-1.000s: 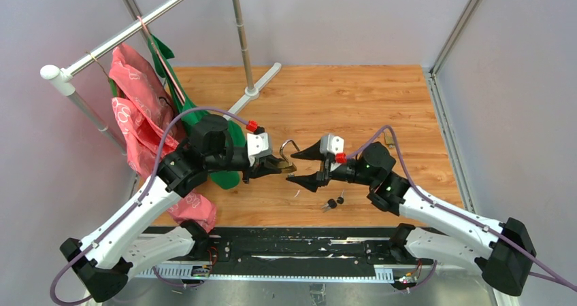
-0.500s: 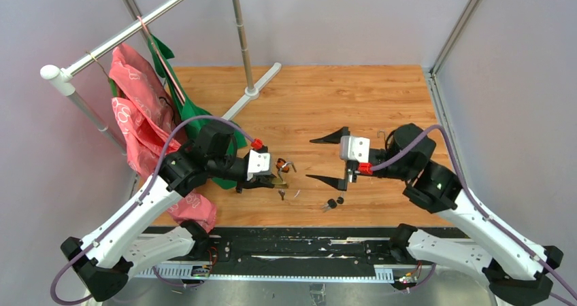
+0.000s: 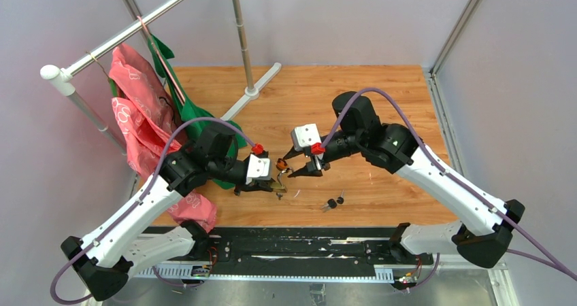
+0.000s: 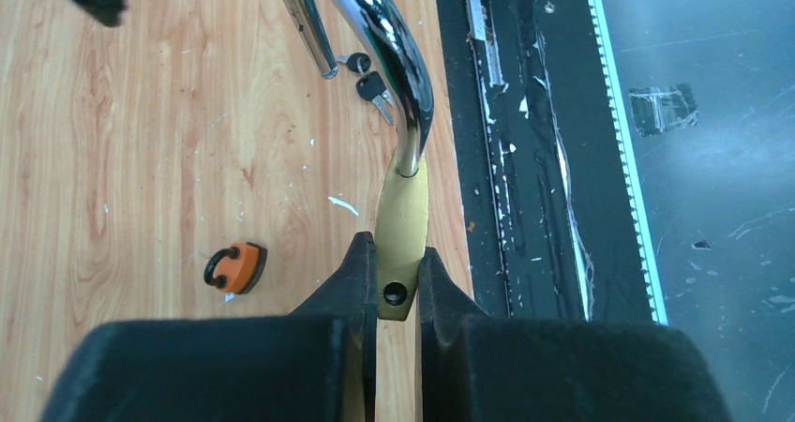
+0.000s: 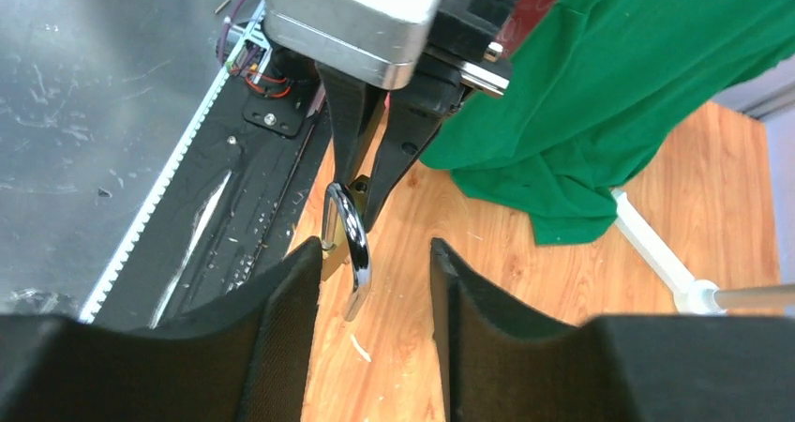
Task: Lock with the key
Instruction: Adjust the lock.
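Well, the only holder about is a pink bag [image 3: 136,126] hanging from the rail [image 3: 136,26] of the clothes rack at the far left, and what it holds I cannot tell; a green cloth [image 3: 163,58] hangs beside it and trails down behind the left arm. Over the wooden tabletop [image 3: 381,95] the left claw [image 3: 272,181] is clamped tight on the brass body of the padlock [image 3: 279,181], held well above the boards. Its chrome shackle [image 4: 389,37] stands out ahead of the fingers and is open, one leg in the body and the other free. The right claw [image 3: 296,163] faces it from the other side, its tips just beside the shackle, fingers parted a moderate way with nothing gripped. The keys [image 3: 332,201], black-headed, lie flat on the boards to the right of the padlock, toward the black strip [image 3: 292,248] along the near edge, apart from both claws. A small orange piece [image 3: 281,163] sits close by the two claws' tips.
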Robot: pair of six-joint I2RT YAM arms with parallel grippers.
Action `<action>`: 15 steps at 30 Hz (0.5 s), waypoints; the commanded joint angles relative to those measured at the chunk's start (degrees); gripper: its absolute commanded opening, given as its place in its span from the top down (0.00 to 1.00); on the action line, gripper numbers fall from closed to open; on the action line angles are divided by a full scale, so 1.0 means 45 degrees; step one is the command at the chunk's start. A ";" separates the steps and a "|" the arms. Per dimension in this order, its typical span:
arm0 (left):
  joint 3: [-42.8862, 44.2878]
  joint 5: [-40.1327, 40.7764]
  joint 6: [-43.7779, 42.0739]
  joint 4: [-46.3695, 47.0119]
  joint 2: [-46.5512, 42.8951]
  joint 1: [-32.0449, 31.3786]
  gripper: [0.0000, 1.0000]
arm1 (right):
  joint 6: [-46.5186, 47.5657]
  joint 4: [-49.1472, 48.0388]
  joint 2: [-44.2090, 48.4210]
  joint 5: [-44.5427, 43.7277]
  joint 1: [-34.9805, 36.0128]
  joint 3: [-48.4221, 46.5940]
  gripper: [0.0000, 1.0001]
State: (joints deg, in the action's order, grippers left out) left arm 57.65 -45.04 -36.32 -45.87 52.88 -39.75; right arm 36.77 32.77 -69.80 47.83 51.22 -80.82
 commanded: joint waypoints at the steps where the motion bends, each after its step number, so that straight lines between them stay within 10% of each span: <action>1: 0.0564 -0.0533 -0.0178 0.0448 -0.0069 -0.0074 1.00 | 0.0178 0.0881 -0.0274 0.0718 0.0175 -0.0479 0.60; 6: 0.0646 -0.0512 -0.0152 0.0371 -0.0018 -0.0074 1.00 | 0.0456 0.0881 -0.0304 0.1171 0.0196 -0.0322 0.81; 15: 0.0750 -0.0509 -0.0228 0.0339 0.0044 -0.0074 1.00 | -0.0142 0.0218 -0.0517 0.1294 0.0294 -0.0151 0.69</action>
State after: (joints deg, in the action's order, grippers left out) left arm 58.17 -45.01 -36.60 -46.54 53.15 -39.79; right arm 37.28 34.70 -71.53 52.21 51.40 -81.25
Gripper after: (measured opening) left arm 0.091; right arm 0.340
